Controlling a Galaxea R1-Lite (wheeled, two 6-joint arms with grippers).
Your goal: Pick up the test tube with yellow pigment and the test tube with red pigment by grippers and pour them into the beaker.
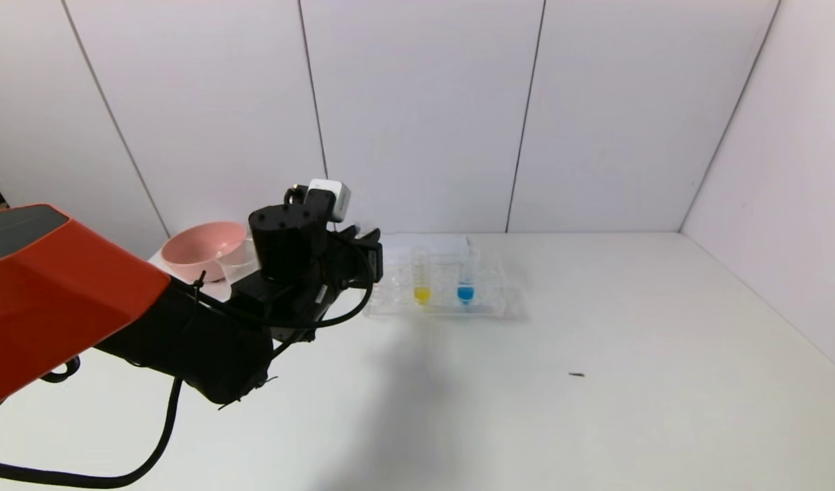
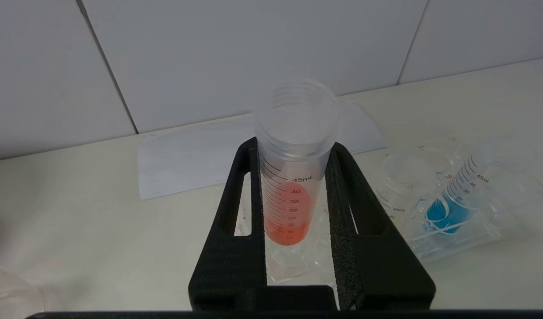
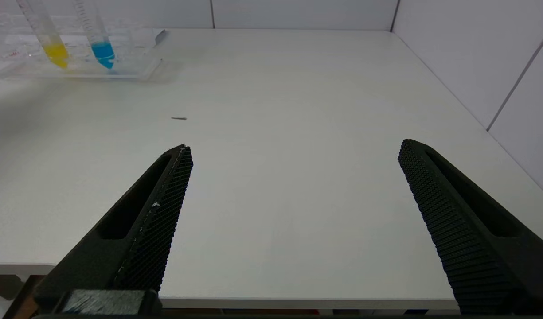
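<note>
My left gripper (image 2: 294, 146) is shut on the test tube with red pigment (image 2: 291, 208), which stands upright between the black fingers (image 2: 355, 208) just over the left end of a clear rack (image 2: 466, 248). In the head view this gripper (image 1: 366, 256) hides the red tube. The test tube with yellow pigment (image 1: 422, 281) stands in the rack (image 1: 489, 307), also seen from the right wrist (image 3: 54, 46). The clear beaker (image 1: 238, 264) sits beside a pink bowl, left of the gripper. My right gripper (image 3: 295, 146) hangs open and empty over the near table edge.
A blue-liquid tube (image 1: 465, 285) stands in the rack right of the yellow one. The pink bowl (image 1: 202, 247) is at the back left. A white paper sheet (image 2: 187, 164) lies behind the rack. A small dark speck (image 1: 577, 374) lies on the table.
</note>
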